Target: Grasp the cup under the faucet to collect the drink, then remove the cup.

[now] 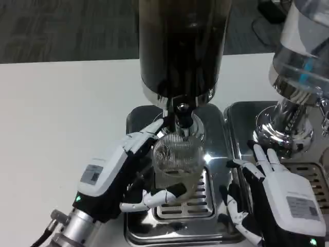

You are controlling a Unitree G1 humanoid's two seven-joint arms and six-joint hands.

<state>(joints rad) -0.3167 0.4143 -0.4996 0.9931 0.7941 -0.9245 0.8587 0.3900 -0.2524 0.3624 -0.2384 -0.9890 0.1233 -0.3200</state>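
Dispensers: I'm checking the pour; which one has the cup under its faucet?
The dark dispenser; the left hand holds the clear cup there. The clear dispenser has none.

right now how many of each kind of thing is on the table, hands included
dispensers: 2, dark one and clear one
drip trays: 2, one under the dark dispenser, one under the clear one
cups: 1, clear cup in the left hand
hands: 2, left hand and right hand
total: 7
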